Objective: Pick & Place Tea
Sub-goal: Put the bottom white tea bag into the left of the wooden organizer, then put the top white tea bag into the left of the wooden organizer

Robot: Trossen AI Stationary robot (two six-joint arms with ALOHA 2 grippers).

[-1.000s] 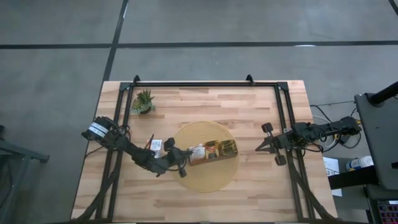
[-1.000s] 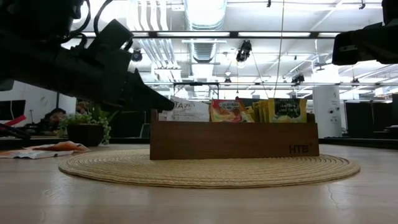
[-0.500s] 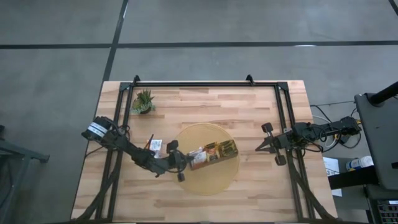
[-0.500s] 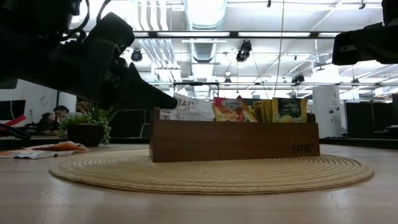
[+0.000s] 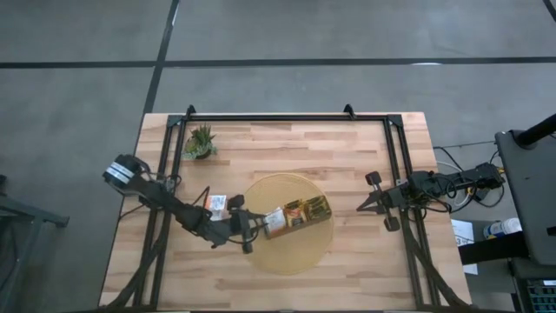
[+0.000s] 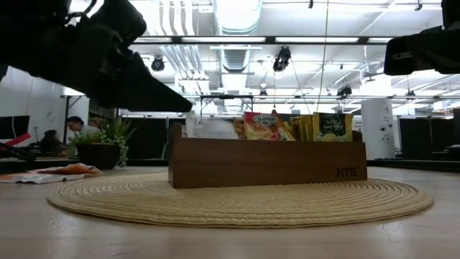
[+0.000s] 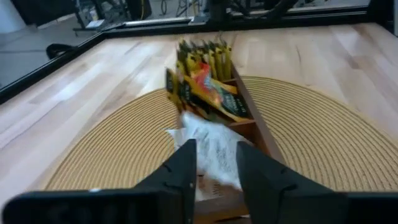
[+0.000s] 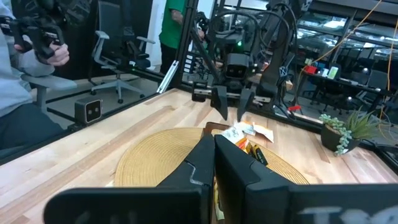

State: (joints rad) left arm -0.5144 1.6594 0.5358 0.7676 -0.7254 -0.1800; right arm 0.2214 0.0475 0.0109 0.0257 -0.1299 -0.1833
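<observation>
The worktop (image 5: pixel 347 148) is bare wood along its 12 o'clock edge and across most of the 6 o'clock side, with a dark frame running just inside the rim. One round woven mat (image 5: pixel 300 252) lies near the middle. On it sits one long wooden tray (image 6: pixel 267 164), angled, its 9 o'clock end near the mat's edge.

The tea (image 7: pixel 202 74) stands upright in the tray: a packed row of yellow-green sachets at the far end, orange-brown ones in the middle, and one white sachet (image 7: pixel 211 146) at the near end. Their exact number cannot be told. At least one more white-and-orange sachet (image 5: pixel 217 203) lies flat on the worktop, just off the mat at 9 o'clock.

The left tool (image 5: pixel 246 229) hangs over the tray's 9 o'clock end, its fingers (image 7: pixel 183 171) spread to either side of the white sachet, not pinching it.

The right tool (image 5: pixel 368 202) waits at 3 o'clock, well apart from the mat, its fingers pressed together.

One small potted plant (image 5: pixel 200 142) stands at 10 o'clock near the frame, with open wood between it and the mat.
</observation>
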